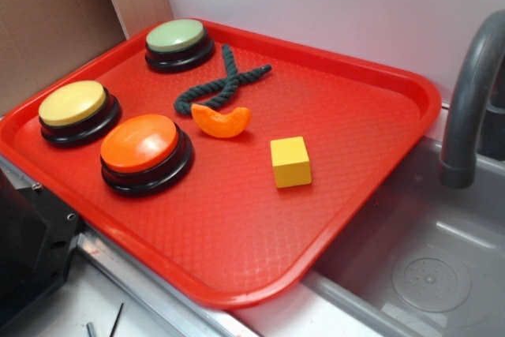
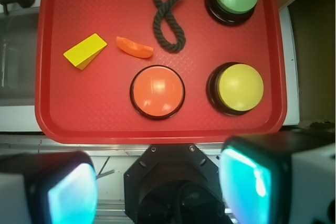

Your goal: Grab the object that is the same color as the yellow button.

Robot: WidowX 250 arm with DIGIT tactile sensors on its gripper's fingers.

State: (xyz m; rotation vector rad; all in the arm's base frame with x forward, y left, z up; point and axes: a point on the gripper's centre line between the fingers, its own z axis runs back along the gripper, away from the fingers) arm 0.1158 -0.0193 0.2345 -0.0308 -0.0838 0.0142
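Hand [image 2: 157, 190] in wrist view only

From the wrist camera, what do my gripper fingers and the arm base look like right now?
The gripper shows two blurred, blocky fingers at the frame's bottom, mostly black bodies with grey outer parts with glossy cyan-teal inner pads. Between them sits a black angular base plate with small screws. No cables or markings are clearly legible.

The red tray [image 1: 379, 147] carries three buttons [image 1: 146, 151], yellow cube [image 1: 290, 162], orange slice [image 1: 222, 121] (plastic, perhaps) and dark rope [image 1: 225, 80].

Yellow cube [image 1: 290, 162], pale yellow button [image 1: 72, 103], red diamond-textured tray [image 1: 237, 226].
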